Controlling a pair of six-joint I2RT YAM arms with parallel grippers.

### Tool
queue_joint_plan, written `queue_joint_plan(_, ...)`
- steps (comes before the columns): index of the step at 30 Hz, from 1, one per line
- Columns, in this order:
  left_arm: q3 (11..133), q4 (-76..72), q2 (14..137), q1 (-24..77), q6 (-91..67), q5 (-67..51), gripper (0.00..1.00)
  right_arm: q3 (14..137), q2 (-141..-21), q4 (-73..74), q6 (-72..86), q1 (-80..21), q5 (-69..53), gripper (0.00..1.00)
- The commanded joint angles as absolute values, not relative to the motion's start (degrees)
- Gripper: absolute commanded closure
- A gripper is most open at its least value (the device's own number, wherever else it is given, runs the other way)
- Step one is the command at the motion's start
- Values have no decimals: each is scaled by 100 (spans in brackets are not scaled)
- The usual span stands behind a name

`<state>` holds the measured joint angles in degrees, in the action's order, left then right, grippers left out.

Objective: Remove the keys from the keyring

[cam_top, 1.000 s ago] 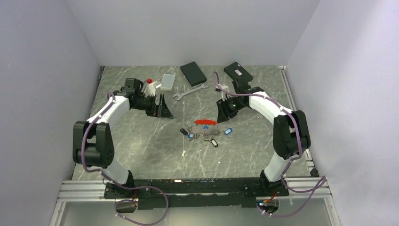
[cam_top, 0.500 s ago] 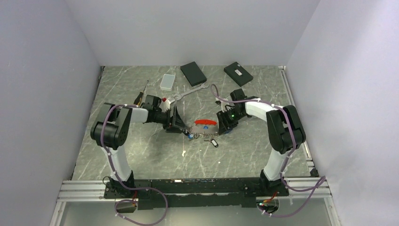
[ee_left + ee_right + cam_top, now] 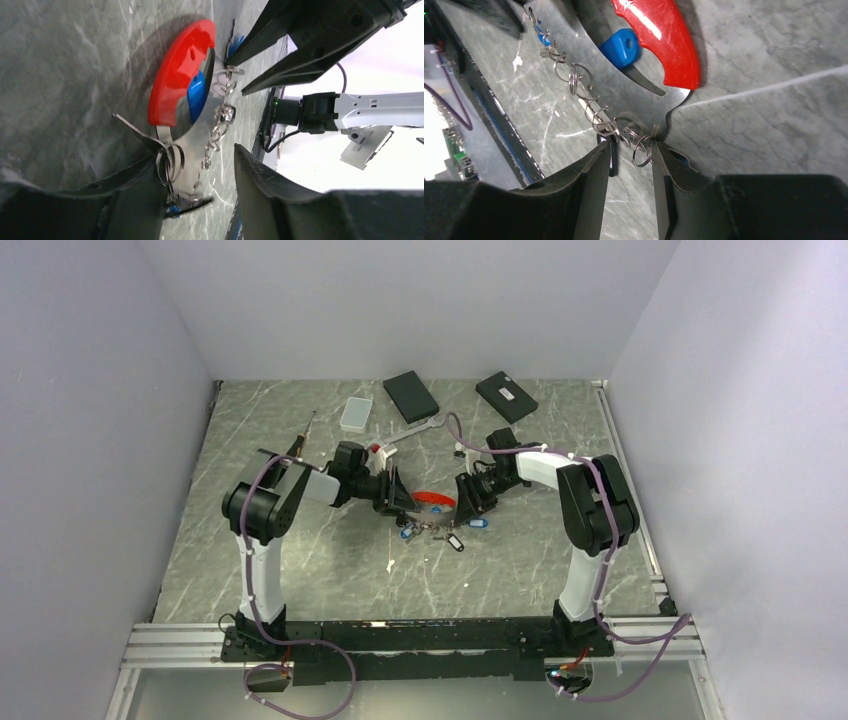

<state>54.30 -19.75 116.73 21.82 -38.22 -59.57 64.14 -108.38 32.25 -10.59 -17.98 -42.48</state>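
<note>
The keyring (image 3: 432,498) is a red curved clip on a grey metal plate, lying mid-table with a chain of small rings along its near edge. Blue-headed keys (image 3: 405,532) lie by the chain. My left gripper (image 3: 395,495) is at its left end, open; in the left wrist view the keyring (image 3: 180,65) lies ahead and a ring cluster (image 3: 167,162) rests against one finger of the gripper (image 3: 195,155). My right gripper (image 3: 468,498) is at the right end, open. In its wrist view the gripper (image 3: 630,146) straddles a small ring (image 3: 642,150) below the keyring (image 3: 664,35) and a key (image 3: 621,47).
A silver wrench (image 3: 410,433) lies behind the grippers. Two black boxes (image 3: 411,395) (image 3: 506,396) and a clear small box (image 3: 355,414) sit at the back. A screwdriver (image 3: 300,440) lies at the back left. A black tag (image 3: 455,542) lies just in front of the chain.
Both arms have swung inward and down to the keyring. The left gripper came from the back left to its left end with its jaws narrowing. The right settled at the right end.
</note>
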Motion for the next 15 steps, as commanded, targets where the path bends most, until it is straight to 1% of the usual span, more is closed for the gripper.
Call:
queue_joint_plan(1,5384,-2949,11881,2259,-4366,-5983,53,6403,-11074,3096,-1118,-1863,-4533,60)
queue_joint_plan(4,5277,-3190,11742,2258,-4414,-6029,66,6401,-11050,3093,-1116,-1863,-4603,60)
queue_joint_plan(8,5277,-2612,11368,2242,-3785,-5932,99,6456,-10898,3178,-1205,-1775,-4833,60)
queue_joint_plan(12,5397,-1614,10875,2241,-2805,-5878,100,6772,-10515,3563,-1477,-1238,-5251,56)
queue_joint_plan(15,5625,-843,10506,2241,-2077,-5948,100,7231,-10180,4076,-1872,-825,-5657,46)
